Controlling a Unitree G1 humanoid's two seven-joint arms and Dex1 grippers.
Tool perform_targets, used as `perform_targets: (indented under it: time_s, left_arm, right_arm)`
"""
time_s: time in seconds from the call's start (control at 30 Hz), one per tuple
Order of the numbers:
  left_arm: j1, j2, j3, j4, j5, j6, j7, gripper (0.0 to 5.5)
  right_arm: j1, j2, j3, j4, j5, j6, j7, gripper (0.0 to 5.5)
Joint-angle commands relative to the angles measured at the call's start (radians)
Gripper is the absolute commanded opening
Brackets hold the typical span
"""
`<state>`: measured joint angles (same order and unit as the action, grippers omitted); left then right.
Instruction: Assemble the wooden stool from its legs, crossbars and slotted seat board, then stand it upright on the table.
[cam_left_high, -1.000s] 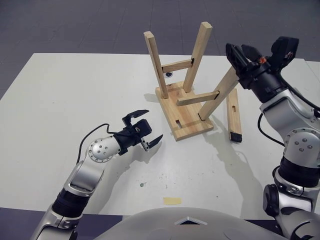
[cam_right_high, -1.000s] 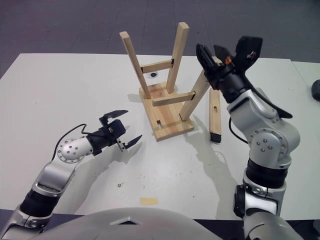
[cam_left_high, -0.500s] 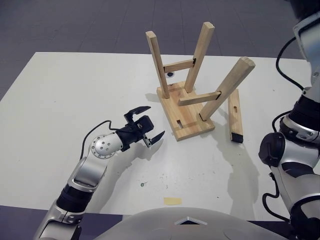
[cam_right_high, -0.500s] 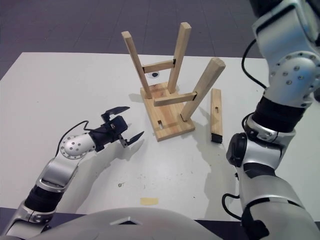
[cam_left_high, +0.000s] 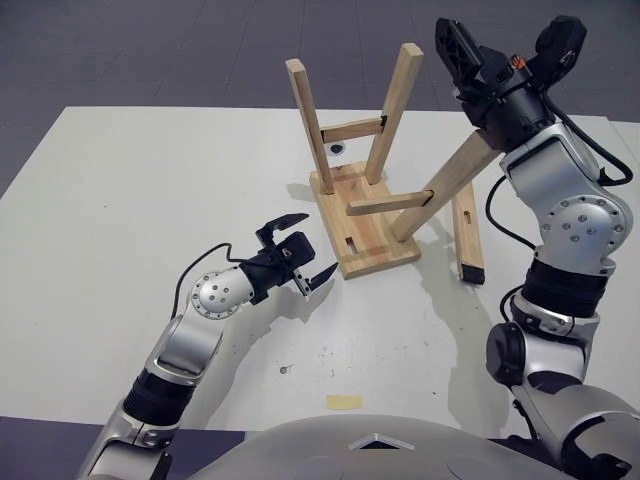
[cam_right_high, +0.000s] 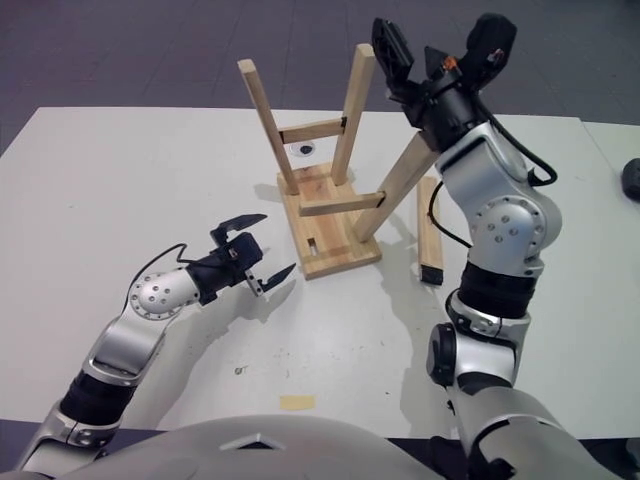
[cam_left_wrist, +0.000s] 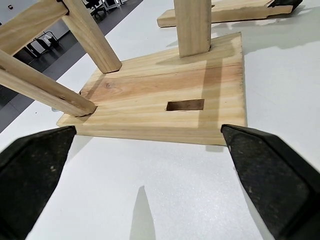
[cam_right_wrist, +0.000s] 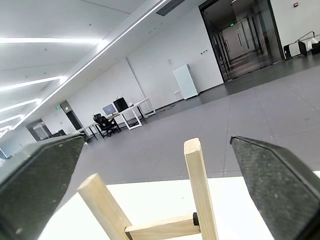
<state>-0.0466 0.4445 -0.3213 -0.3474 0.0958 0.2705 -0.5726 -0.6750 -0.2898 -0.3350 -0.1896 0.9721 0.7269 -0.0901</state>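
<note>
Stool is about three-quarters built. The seat board (cam_left_high: 365, 235) lies upside down on the table (cam_left_high: 120, 200) with two legs standing at the back, joined by a crossbar (cam_left_high: 352, 129). A third leg (cam_left_high: 450, 185) leans into it on the right, with a second crossbar (cam_left_high: 388, 203) sticking out from it, its other end free. The fourth leg (cam_left_high: 468, 235) lies flat just beside the board's right edge, not yet fitted, and one slot (cam_left_wrist: 185, 105) in the board is empty.

So the step looks like getting that last leg in, and probably squaring up the leaning one first.

The right gripper (cam_left_high: 503, 45) is up high by the leaning leg's top end, jaws spread wide with nothing between them — the leg sits below the fingers, not in the gap. The left gripper (cam_left_high: 320, 242) hovers low, near the board's near-left corner, also wide open and empty, with the board edge facing its fingers (cam_left_wrist: 35, 165) but apart from them.

Next move likely calls for the right arm dropping to the loose leg and grabbing it.
</note>
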Motion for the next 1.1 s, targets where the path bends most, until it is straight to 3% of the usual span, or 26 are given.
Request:
perform_targets:
  time_s: [0.03, 0.17, 0.27, 0.47, 0.73, 1.1]
  left_arm:
    - [-0.002, 0.010, -0.004, 0.003, 0.016, -0.004, -0.003, 5.40]
    - [0.007, 0.014, 0.005, 0.003, 0.014, -0.011, 0.002, 5.40]
    - [0.015, 0.007, 0.047, 0.003, 0.011, -0.021, 0.040, 5.40]
    - [0.009, -0.006, 0.064, 0.019, 0.027, -0.026, 0.088, 5.40]
    - [0.011, -0.001, 0.049, 0.013, 0.033, -0.021, 0.077, 5.40]
    - [0.032, -0.020, 0.038, 0.015, 0.053, -0.015, 0.102, 5.40]
  right_arm:
    - [-0.212, -0.073, -0.163, 0.045, 0.062, -0.088, -0.066, 5.38]
    - [-0.186, -0.211, -0.270, 0.117, -0.030, -0.147, -0.077, 5.38]
    - [0.107, -0.288, -0.187, 0.091, -0.189, -0.091, -0.006, 5.38]
    - [0.536, -0.209, -0.050, -0.065, -0.288, 0.004, 0.019, 5.38]
    - [0.705, -0.183, 0.090, -0.112, -0.323, 0.132, 0.125, 5.38]
    - [0.719, -0.261, 0.175, -0.104, -0.464, 0.183, 0.227, 3.62]
